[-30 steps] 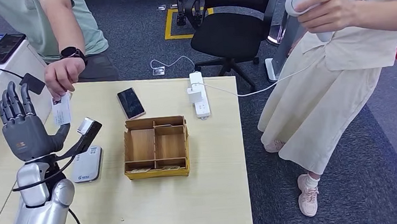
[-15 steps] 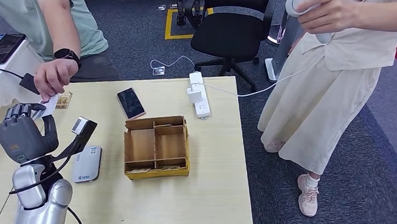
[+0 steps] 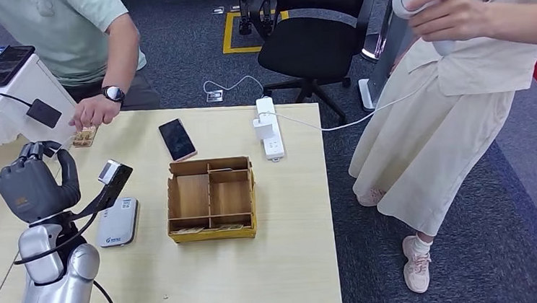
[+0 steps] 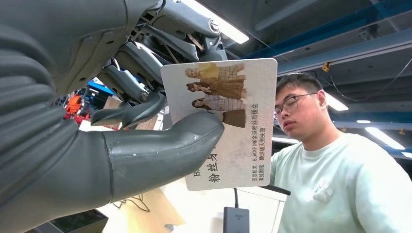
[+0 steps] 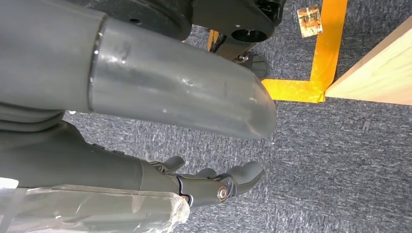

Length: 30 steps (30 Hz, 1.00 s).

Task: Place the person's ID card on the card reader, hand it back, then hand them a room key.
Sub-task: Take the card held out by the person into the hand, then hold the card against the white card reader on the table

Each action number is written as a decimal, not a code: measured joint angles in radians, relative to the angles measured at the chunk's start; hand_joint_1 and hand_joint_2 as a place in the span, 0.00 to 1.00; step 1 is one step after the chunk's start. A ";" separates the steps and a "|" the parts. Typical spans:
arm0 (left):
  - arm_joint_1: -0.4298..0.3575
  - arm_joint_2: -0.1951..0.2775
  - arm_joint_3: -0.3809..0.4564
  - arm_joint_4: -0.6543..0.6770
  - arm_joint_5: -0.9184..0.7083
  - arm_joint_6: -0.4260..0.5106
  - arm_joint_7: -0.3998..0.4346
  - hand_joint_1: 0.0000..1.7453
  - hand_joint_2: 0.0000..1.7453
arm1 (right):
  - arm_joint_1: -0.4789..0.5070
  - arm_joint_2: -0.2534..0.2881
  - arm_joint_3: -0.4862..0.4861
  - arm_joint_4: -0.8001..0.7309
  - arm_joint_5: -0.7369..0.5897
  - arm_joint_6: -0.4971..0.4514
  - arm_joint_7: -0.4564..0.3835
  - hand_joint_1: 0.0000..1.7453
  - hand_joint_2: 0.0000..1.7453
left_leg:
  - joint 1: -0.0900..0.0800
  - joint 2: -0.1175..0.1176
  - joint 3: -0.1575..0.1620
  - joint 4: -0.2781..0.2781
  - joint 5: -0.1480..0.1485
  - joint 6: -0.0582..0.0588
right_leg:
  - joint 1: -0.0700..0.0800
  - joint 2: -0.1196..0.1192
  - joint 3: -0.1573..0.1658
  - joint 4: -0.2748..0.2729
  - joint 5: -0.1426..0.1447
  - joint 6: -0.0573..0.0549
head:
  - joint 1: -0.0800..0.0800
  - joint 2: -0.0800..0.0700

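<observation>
My left hand (image 3: 33, 188) is raised over the table's left side, left of the white card reader (image 3: 118, 222). In the left wrist view the thumb and fingers (image 4: 160, 145) pinch the ID card (image 4: 238, 111), a pale card with printed photos and text. The person in the green shirt (image 4: 350, 184) faces me, with one hand (image 3: 93, 110) held in the air near the table's far edge above a small brown card (image 3: 85, 137). My right hand (image 5: 121, 165) hangs over the grey carpet, fingers apart and holding nothing.
A wooden compartment box (image 3: 211, 198) sits mid-table with flat cards in its front slot. A black phone (image 3: 177, 139) and a white power strip (image 3: 269, 126) lie beyond it. A second person (image 3: 462, 71) stands right of the table, near an office chair (image 3: 315, 43).
My left hand's fingers, spread upright a second ago, have closed around the card. The person let go of it and drew their hand back to the table's far edge.
</observation>
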 joint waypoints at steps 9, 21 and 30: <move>0.014 0.002 0.000 -0.018 0.000 -0.003 -0.031 1.00 1.00 | 0.001 0.000 0.001 0.000 -0.005 0.001 0.000 0.00 0.00 | 0.000 0.000 0.000 0.000 0.000 0.000 | 0.000 0.000 0.000 0.000 0.000 0.000 | 0.000 0.000; 0.086 0.058 0.000 -0.099 -0.296 0.054 -0.065 1.00 1.00 | 0.002 0.000 0.006 -0.001 -0.005 0.009 -0.003 0.00 0.00 | 0.000 0.000 0.000 0.000 0.000 0.000 | 0.000 0.000 0.000 0.000 0.000 0.000 | 0.000 0.000; 0.112 0.096 -0.001 -0.122 -0.323 0.060 -0.054 1.00 1.00 | 0.003 0.000 0.017 -0.001 -0.005 0.015 -0.003 0.00 0.00 | 0.000 0.000 0.000 0.000 0.000 0.000 | 0.000 0.000 0.000 0.000 0.000 0.000 | 0.000 0.000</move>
